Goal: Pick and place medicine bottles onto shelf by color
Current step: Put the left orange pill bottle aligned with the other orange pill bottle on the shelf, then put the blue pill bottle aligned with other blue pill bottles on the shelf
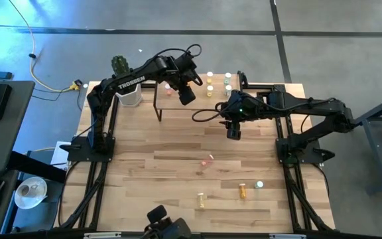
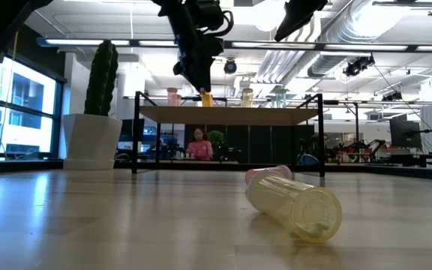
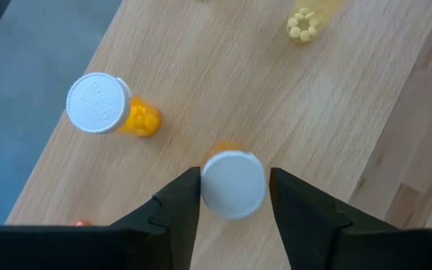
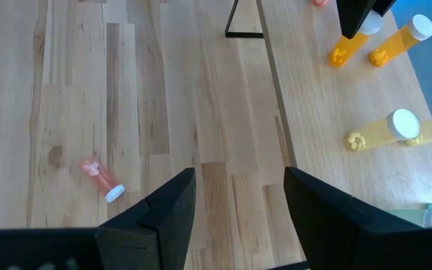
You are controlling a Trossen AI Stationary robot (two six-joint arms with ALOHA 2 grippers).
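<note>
Robotics lab in an open-plan industrial office

Exposed ceiling ducts (image 2: 366,30) and strip lights hang over rows of workstations (image 2: 396,146); a person (image 2: 198,144) sits beyond the wooden tabletop (image 1: 178,159), which stands on polished concrete floor (image 1: 337,40).

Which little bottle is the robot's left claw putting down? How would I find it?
Look at the shelf at the table's far edge. The left gripper hangs over it, fingers either side of an orange bottle. Another orange bottle stands beside it, but free of the fingers.
</note>
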